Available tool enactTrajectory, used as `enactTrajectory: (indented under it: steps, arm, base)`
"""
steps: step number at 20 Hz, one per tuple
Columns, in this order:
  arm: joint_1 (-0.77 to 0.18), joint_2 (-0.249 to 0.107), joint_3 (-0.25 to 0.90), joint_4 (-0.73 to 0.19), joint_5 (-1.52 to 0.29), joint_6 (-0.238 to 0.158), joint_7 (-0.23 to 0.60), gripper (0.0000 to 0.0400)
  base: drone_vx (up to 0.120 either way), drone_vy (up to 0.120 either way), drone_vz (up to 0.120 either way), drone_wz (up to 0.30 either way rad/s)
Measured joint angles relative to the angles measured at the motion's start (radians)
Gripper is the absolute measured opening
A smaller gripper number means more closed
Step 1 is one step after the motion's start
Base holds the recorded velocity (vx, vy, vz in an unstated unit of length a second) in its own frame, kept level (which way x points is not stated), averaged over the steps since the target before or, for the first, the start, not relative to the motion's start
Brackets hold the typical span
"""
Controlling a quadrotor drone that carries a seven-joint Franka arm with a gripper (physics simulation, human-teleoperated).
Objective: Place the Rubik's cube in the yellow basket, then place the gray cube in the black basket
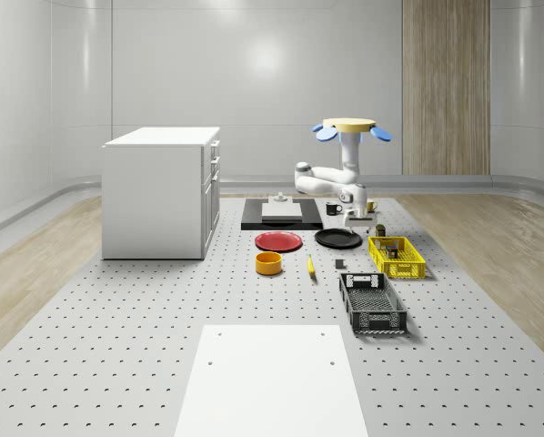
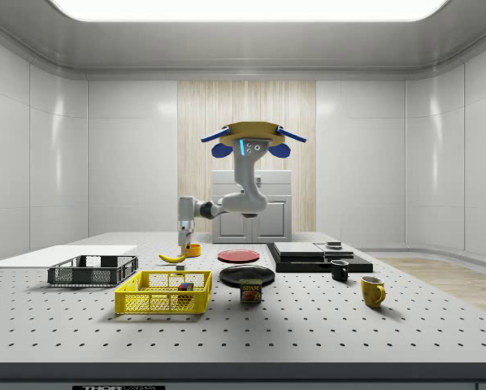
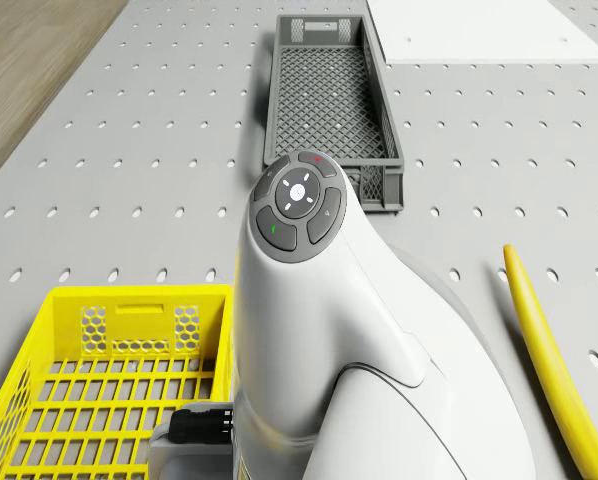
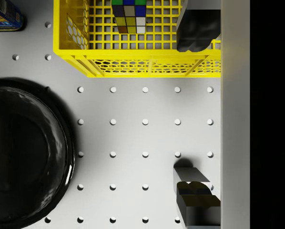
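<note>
Open counter under the end effector, hemmed in on three sides

The end effector (image 4: 196,114) hung over a bare strip of perforated counter (image 4: 145,138), with the drone (image 1: 350,129) hovering above that stretch. Ahead of it the yellow basket (image 4: 137,64) closed off the strip with its mesh wall, the Rubik's cube (image 4: 129,16) sitting inside. The black plate (image 4: 25,152) lay to one side, a can (image 4: 4,14) stood beyond it, and the gray cube (image 4: 192,179) sat directly beneath one finger.
</note>
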Motion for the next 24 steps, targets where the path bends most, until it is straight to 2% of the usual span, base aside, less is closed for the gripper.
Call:
enactTrajectory:
  steps: [9,17,24]
  arm:
    - [-0.001,-0.003,0.000,0.000,0.001,0.003,0.000,0.0400]
    - [-0.001,-0.006,0.001,0.000,0.002,0.005,0.001,0.0400]
    - [-0.001,-0.008,0.001,0.000,0.003,0.007,0.001,0.0400]
  base:
    - [0.120,-0.120,0.000,0.000]
    - [0.005,-0.120,0.000,0.000]
    - [0.000,-0.097,-0.120,0.000]
